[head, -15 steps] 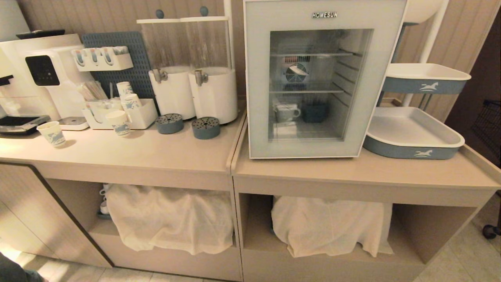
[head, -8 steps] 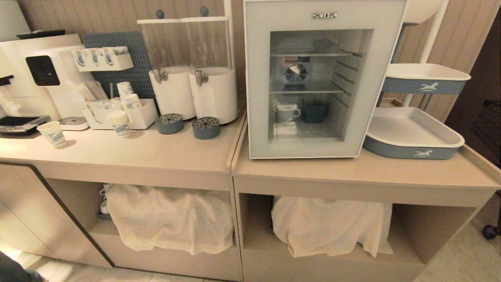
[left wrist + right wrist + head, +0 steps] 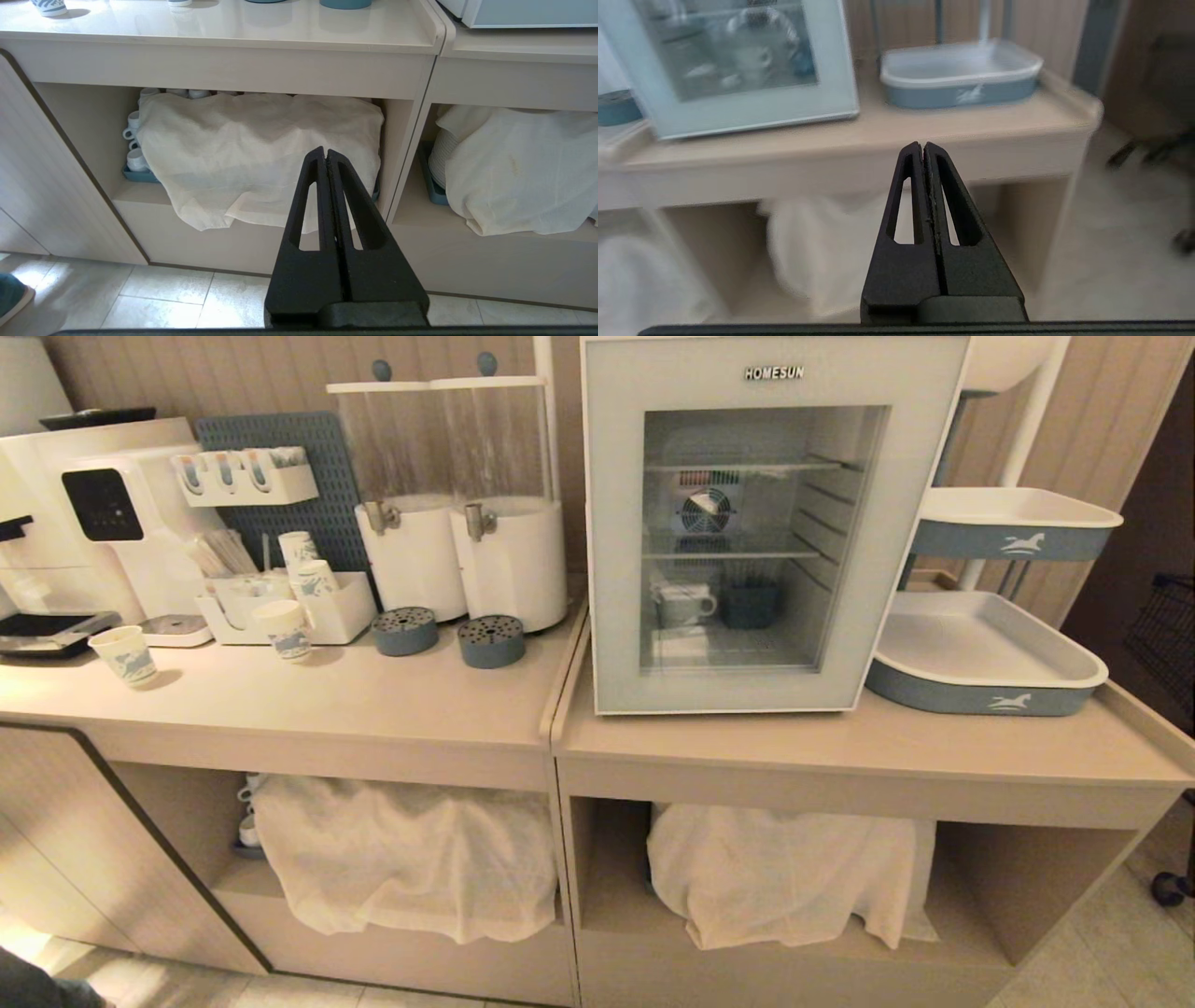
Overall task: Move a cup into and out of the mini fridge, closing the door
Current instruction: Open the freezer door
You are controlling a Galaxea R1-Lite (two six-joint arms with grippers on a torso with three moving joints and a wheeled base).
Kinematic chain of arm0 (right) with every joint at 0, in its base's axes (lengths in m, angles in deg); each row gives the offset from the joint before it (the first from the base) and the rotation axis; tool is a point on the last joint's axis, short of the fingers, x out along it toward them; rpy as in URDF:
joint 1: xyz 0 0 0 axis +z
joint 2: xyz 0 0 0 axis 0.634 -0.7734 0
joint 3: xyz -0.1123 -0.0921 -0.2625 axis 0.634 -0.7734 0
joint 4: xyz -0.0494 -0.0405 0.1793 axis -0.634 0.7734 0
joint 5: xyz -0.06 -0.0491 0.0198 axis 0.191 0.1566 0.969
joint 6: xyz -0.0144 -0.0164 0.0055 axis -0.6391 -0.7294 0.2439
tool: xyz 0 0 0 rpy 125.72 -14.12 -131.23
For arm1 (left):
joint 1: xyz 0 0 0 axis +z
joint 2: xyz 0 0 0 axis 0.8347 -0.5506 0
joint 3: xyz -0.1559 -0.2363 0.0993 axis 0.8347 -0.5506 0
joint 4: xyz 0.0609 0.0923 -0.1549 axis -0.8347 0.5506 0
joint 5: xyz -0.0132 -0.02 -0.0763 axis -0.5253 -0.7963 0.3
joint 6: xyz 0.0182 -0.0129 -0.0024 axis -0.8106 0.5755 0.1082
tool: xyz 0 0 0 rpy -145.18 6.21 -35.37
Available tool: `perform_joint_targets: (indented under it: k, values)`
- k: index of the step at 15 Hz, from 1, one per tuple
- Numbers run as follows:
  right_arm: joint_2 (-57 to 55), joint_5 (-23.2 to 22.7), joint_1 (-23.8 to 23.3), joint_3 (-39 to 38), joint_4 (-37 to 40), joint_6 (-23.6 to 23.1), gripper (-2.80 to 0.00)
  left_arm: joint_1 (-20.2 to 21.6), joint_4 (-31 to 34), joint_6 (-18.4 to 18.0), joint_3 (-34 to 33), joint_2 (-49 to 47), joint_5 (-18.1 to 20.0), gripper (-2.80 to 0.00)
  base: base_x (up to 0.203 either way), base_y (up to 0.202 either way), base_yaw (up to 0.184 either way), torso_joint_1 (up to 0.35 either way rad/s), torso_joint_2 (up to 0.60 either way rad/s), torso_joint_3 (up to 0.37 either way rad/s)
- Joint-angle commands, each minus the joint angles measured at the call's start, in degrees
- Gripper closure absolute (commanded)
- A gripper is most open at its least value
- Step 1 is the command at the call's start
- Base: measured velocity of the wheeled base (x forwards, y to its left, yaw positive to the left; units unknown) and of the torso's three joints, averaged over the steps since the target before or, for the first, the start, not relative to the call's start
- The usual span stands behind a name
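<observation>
Now | cup sits inside mini fridge | door closed, keeps cold in | both end effectors clenched, empty, off the bench

Mini fridge: white box lettered "HOMESUN", upright on the surface, ahead of and above the right hand, apart from it. Door: pale frame around clear glass, closed flush. Cup: squat white mug, upright on the fridge floor behind the glass, handle pointing right.
</observation>
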Motion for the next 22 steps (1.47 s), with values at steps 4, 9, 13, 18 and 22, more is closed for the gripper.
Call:
perform_joint_targets:
  k: [4,9,13,18,22]
  values:
    - [0.2,-3.2,0.0,1.1,12.2,-3.0,0.0,0.0,0.0,0.0,0.0,0.0,0.0,0.0,0.0,0.0,0.0,0.0,0.0,0.0]
    - [0.2,-7.8,0.0,3.2,21.4,1.5,0.0,0.0,0.0,-0.1,0.0,0.0,0.0,0.0,0.0,0.0,0.0,0.0,0.0,0.0]
    - [0.2,-7.8,0.0,3.1,21.2,1.6,0.0,0.0,0.0,-0.1,0.0,0.0,0.0,0.0,0.0,0.0,0.0,0.0,0.0,0.0]
    - [0.2,-7.8,0.0,3.1,21.2,1.8,0.0,0.0,0.0,-0.1,0.0,0.0,0.1,0.0,0.0,0.0,0.0,0.0,0.0,0.0]
    - [0.2,-7.7,0.0,3.1,21.2,1.8,0.0,0.0,0.0,-0.1,0.0,0.0,0.1,0.0,0.0,0.0,0.0,0.0,0.0,0.0]
